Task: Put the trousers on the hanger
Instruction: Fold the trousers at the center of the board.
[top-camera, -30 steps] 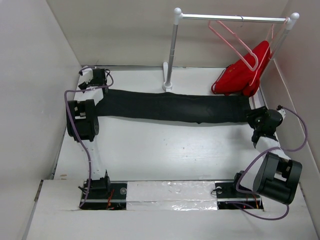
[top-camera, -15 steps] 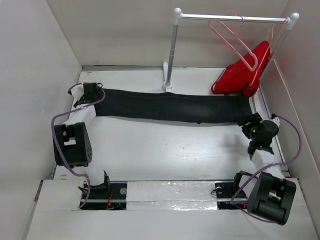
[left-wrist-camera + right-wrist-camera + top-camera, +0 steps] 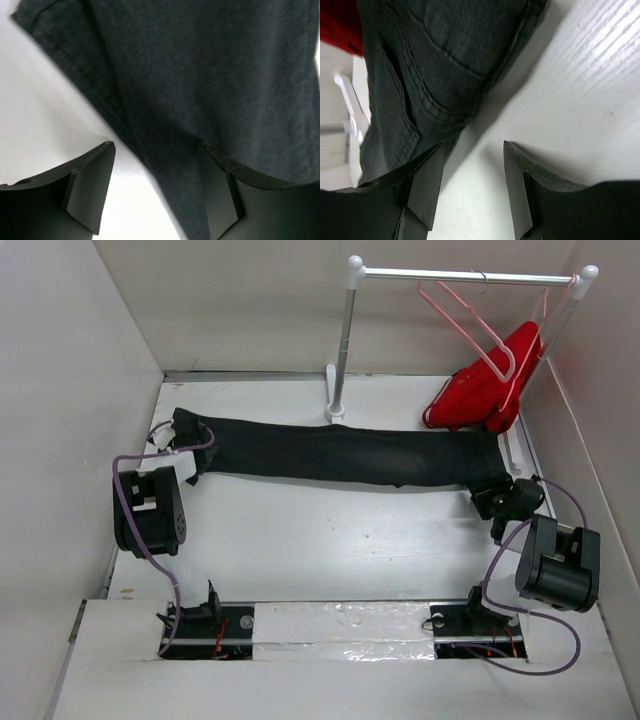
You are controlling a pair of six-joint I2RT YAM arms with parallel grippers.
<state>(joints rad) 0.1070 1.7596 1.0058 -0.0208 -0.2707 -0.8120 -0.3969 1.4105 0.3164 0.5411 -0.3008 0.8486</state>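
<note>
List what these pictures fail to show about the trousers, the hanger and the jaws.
- Trousers: the left wrist view cuts them off at the top and right edges, so which end this is cannot be told.
- Trousers' right end: in the top view, partly covered by the right arm.
- Hanger: in the top view, the hook is too thin to trace on the rail.
- Left jaws: in the top view, too small to tell their opening.

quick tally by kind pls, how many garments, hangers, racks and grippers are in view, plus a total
Garments: 2, the black trousers and the red garment
Hangers: 2, the empty pink hanger and the pink hanger carrying the red garment
Racks: 1, the rack
Grippers: 2, the left gripper and the right gripper
Total: 7
</note>
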